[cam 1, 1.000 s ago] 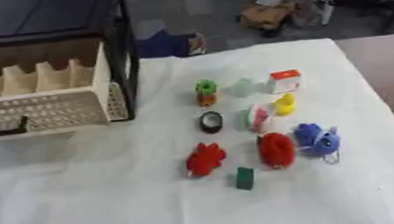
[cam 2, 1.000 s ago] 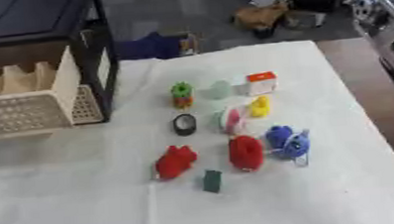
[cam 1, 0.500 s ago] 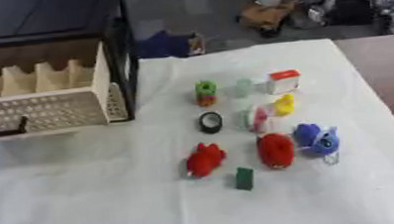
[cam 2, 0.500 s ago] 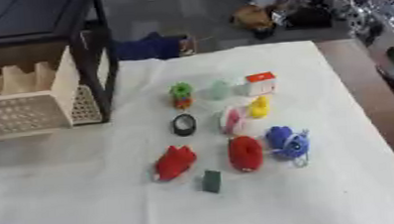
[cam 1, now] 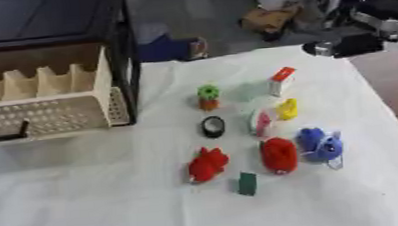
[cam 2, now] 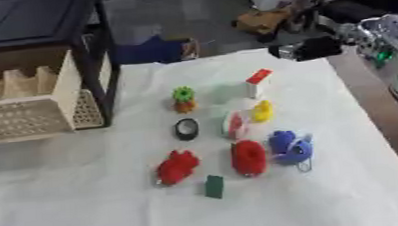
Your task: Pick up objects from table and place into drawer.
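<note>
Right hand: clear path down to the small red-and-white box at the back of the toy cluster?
Probably yes. The right hand is above the table's far right edge, up and right of the red-and-white box. Nothing lies between them; the yellow toy sits nearer the camera.

No readable text, labels, brands, numbers or signs anywhere in either view.

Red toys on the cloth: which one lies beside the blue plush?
The oval red toy, lying right of the ragged red toy and against the blue plush.
</note>
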Controlling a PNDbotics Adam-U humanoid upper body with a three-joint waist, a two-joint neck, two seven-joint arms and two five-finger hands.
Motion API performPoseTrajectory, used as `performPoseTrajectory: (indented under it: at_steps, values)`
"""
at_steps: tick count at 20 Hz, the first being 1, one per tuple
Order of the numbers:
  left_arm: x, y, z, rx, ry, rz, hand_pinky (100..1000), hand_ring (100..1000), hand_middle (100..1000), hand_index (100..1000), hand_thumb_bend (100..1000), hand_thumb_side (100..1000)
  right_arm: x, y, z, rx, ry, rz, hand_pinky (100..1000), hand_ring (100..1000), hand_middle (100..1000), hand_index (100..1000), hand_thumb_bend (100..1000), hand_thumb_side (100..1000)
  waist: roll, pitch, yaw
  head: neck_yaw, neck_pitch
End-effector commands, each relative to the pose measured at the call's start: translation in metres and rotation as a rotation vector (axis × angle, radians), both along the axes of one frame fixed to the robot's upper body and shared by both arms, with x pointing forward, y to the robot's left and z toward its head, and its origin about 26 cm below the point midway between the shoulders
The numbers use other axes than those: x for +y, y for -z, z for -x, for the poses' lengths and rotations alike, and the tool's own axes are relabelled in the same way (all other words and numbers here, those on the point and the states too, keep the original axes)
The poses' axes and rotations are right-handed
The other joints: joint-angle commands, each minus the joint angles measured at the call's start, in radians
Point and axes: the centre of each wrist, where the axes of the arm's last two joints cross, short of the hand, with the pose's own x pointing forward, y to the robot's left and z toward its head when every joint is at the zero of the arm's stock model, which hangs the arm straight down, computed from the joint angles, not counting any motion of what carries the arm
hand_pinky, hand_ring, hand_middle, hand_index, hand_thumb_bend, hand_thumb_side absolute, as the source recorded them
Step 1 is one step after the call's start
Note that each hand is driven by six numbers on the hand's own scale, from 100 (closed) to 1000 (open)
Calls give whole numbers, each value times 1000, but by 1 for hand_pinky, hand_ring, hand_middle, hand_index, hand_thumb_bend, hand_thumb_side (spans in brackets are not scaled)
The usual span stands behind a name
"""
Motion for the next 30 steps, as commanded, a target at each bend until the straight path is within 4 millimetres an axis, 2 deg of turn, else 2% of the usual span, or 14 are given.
performPoseTrajectory:
  at_steps: [1,2,3,4,7,12,13,16,18,19,21,28,30]
  values:
    - [0,-6,3,-18,-1,-17,100,100,100,694,487,1000,-6,-17,10,-11,8,20,750,845,786,970,572,856,0,-13,0,0,-10]
    - [0,-6,3,-17,-1,-17,100,100,100,694,486,1000,-6,-16,11,-3,6,17,753,848,791,971,571,844,0,-13,0,0,-9]
    - [0,-6,3,-16,-1,-17,100,100,100,693,486,1000,-6,-14,12,9,4,12,753,850,793,972,578,786,0,-13,-1,0,-10]
    - [0,-5,3,-15,-1,-17,100,100,100,693,486,1000,-7,-12,13,20,2,6,753,850,795,973,556,821,-1,-12,-1,1,-10]
    - [1,-5,3,-12,-4,-16,100,100,100,693,485,1000,-8,-7,18,53,-6,-18,760,847,796,971,435,732,-2,-11,-2,3,-11]
    - [1,-3,3,-2,-5,-18,100,100,100,693,481,1000,-10,1,23,109,-22,-55,768,847,798,964,391,679,-3,-10,-3,3,-11]
    - [1,-3,3,-1,-5,-19,100,100,100,692,480,1000,-10,3,24,121,-24,-60,785,847,803,962,347,642,-3,-10,-3,3,-11]
    - [1,-4,3,0,-4,-21,100,100,100,692,477,1000,-10,9,27,159,-33,-68,785,843,803,961,318,614,-3,-10,-3,2,-11]
    - [1,-4,3,2,-2,-21,100,100,100,692,474,1000,-10,13,28,178,-38,-73,784,840,802,959,322,605,-4,-9,-4,2,-11]
    - [1,-3,3,4,-1,-21,100,100,100,692,470,1000,-9,14,29,189,-43,-75,782,844,811,964,376,617,-4,-9,-4,2,-11]
    - [1,-3,3,7,2,-22,100,100,100,691,462,1000,-8,17,31,210,-53,-73,782,842,808,964,412,622,-4,-8,-5,1,-12]
    - [1,-3,3,11,10,-24,100,100,100,691,446,1000,-11,28,35,277,-52,-56,781,835,795,963,434,609,-7,-9,-4,-1,-12]
    - [1,-3,3,13,12,-25,100,100,100,690,442,1000,-12,31,35,307,-49,-35,731,804,783,953,485,629,-8,-8,-4,-2,-11]
